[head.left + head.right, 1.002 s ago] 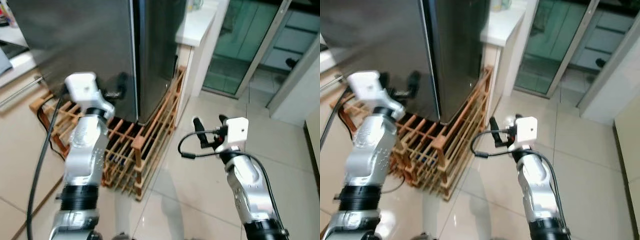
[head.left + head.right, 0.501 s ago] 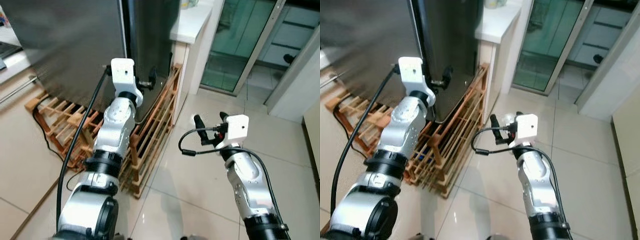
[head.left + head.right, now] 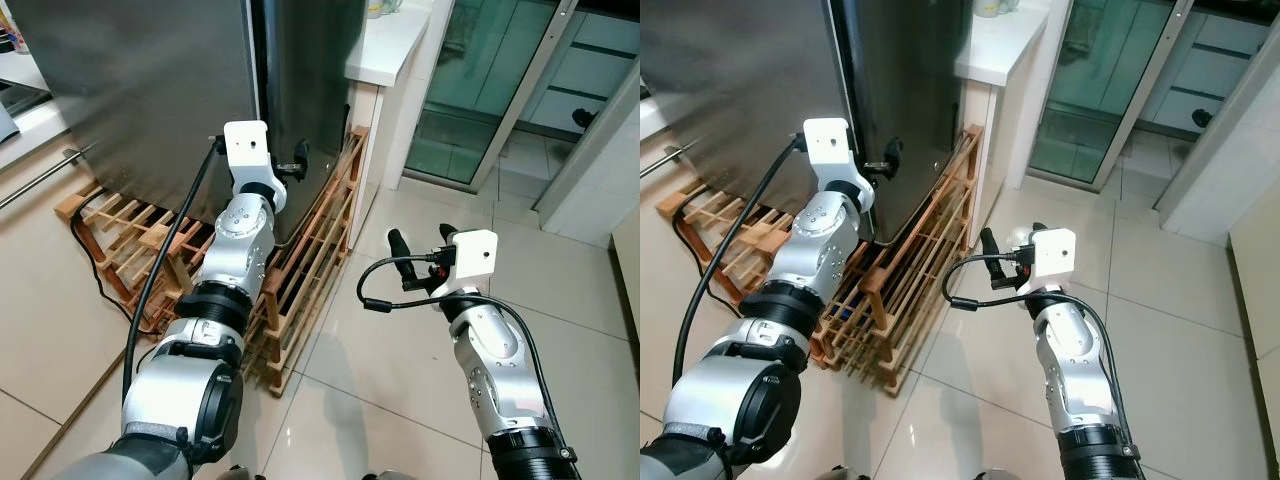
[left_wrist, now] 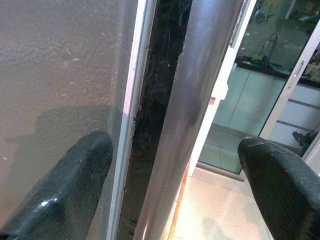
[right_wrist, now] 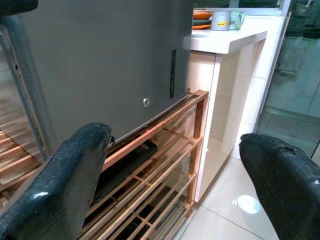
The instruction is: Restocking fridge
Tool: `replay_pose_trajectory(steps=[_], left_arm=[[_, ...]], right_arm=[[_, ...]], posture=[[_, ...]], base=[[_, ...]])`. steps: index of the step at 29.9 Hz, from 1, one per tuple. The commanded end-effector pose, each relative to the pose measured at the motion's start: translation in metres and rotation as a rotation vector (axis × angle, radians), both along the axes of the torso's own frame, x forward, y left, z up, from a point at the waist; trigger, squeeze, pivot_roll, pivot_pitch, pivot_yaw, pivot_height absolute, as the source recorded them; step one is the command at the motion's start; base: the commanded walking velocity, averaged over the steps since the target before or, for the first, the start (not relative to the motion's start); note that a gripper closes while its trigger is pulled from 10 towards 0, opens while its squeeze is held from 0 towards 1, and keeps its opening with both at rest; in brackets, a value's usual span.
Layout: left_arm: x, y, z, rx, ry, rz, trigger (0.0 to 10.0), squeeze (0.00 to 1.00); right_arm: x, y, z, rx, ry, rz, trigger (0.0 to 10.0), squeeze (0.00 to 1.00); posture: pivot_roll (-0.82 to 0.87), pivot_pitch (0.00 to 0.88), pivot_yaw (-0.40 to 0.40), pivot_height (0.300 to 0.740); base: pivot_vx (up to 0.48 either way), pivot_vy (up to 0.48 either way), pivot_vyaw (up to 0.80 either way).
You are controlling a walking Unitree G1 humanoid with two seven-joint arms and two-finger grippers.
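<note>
The steel fridge [image 3: 150, 100] stands on a wooden slatted rack [image 3: 300, 290] at the upper left. My left gripper [image 3: 298, 163] is raised against the fridge's front corner, low down. In the left wrist view its fingers [image 4: 75, 180] are open and stand either side of the white seal and dark seam [image 4: 155, 115] between the door and the body. They hold nothing. My right gripper [image 3: 420, 255] hangs open and empty over the tiled floor to the right, apart from the fridge; in the right wrist view it [image 5: 175, 165] faces the fridge's door and the rack.
A white counter [image 3: 395, 45] with cups [image 5: 222, 20] adjoins the fridge's right side. Glass sliding doors [image 3: 490, 90] lie beyond it. A black cable [image 3: 150, 290] runs along my left arm. Tiled floor [image 3: 380, 370] spreads under and right of the right arm.
My left arm has swung right from the side of the body to the fridge's corner seam, and has barely moved since half a second ago. The right arm has held still.
</note>
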State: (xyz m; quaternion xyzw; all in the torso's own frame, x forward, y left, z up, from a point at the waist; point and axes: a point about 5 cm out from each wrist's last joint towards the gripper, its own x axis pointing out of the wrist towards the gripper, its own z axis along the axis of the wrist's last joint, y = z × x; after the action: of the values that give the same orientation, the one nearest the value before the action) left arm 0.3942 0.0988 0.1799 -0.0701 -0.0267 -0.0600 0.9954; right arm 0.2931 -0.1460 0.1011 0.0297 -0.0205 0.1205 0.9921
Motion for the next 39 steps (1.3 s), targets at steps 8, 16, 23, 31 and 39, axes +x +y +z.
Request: replay_pose_trajectory(steps=[8,16,23,31,39], left_arm=[[0.011,-0.026,0.035,-0.016,-0.078,-0.059,10.0,0.00],[0.006,-0.068,0.057,-0.078,-0.155,-0.273,10.0,0.00],[-0.026,-0.134,0.056,-0.152,-0.210,-0.754,10.0,0.00],[-0.078,-0.190,0.073,-0.330,-0.327,-1.267,10.0,0.00],[-0.050,-0.141,0.056,-0.215,-0.340,-1.019,10.0,0.00]], right_arm=[[0.001,-0.002,0.001,-0.008,-0.005,0.000,10.0,0.00],[0.000,-0.005,0.002,-0.013,-0.008,-0.004,10.0,0.00],[-0.013,0.004,-0.006,-0.003,0.030,0.045,10.0,0.00],[-0.026,0.004,-0.016,0.005,0.068,0.044,10.0,0.00],[-0.023,0.001,-0.010,0.001,0.054,0.007,10.0,0.00]], posture=[[-0.11,0.000,-0.009,0.740],[-0.13,0.000,-0.005,0.740],[-0.14,0.000,-0.003,0.740],[-0.18,0.000,0.020,0.740],[-0.17,0.000,0.024,0.740]], base=[[0.000,0.000,0.00],[0.000,0.000,0.00],[0.000,0.000,0.00],[0.000,0.000,0.00],[0.000,0.000,0.00]])
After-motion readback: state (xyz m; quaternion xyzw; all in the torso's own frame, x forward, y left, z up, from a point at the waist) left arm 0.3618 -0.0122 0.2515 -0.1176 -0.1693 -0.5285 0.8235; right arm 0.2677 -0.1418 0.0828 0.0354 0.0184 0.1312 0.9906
